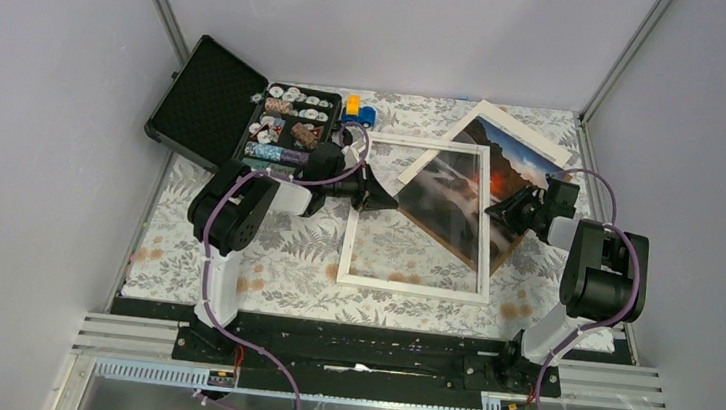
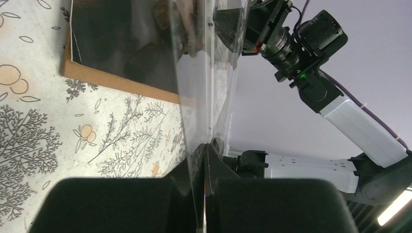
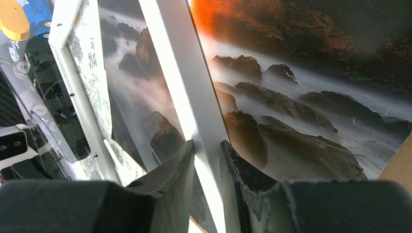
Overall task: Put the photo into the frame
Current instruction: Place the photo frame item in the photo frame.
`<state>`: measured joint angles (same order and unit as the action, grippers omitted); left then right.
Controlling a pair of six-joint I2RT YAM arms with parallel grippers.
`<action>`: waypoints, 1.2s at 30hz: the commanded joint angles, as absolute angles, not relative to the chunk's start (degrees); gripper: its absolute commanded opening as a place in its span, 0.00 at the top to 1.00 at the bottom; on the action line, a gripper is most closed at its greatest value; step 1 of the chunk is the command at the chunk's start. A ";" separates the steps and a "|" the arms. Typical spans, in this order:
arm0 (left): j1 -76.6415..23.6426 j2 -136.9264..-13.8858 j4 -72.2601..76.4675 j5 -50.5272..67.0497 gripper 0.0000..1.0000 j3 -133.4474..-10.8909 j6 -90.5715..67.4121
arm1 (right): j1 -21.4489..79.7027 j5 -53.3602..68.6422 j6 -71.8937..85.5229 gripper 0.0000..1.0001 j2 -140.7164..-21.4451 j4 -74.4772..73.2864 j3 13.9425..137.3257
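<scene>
The white frame (image 1: 411,288) lies at the table's middle, its clear pane reflecting light. The photo (image 1: 522,162), a misty sunset landscape on a brown backing, lies tilted under the frame's right half. It fills the right wrist view (image 3: 301,97). My left gripper (image 1: 386,203) reaches over the frame's left rail and is shut on the thin clear pane (image 2: 199,87); its jaws (image 2: 206,145) pinch it edge-on. My right gripper (image 1: 499,213) is shut on the frame's right white rail (image 3: 180,73), which runs between its fingers (image 3: 207,145).
A cream mat board (image 1: 538,137) lies at the back right under the photo's far edge. An open black case of poker chips (image 1: 287,122) stands at the back left. A blue and yellow toy (image 1: 356,112) sits next to it. Grey walls enclose the table.
</scene>
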<state>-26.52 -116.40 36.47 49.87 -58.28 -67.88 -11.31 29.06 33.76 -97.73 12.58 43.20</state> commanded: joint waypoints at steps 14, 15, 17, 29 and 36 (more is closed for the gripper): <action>-25.58 -118.33 31.60 48.25 1.00 -61.78 -60.95 | -10.90 31.90 34.19 0.68 -98.87 12.92 43.04; -25.58 -118.49 31.82 47.95 1.00 -61.75 -61.11 | -10.90 31.90 34.24 0.68 -98.88 12.95 43.01; -25.64 -118.87 32.31 47.84 1.00 -61.65 -61.55 | -10.90 32.06 34.21 0.68 -98.88 13.00 42.98; -25.81 -119.70 32.58 46.06 0.97 -60.95 -60.20 | -10.90 31.87 34.37 0.67 -98.74 12.96 43.05; -25.79 -118.53 29.57 44.59 0.96 -60.85 -57.60 | -10.90 32.15 34.56 0.66 -98.96 13.17 42.92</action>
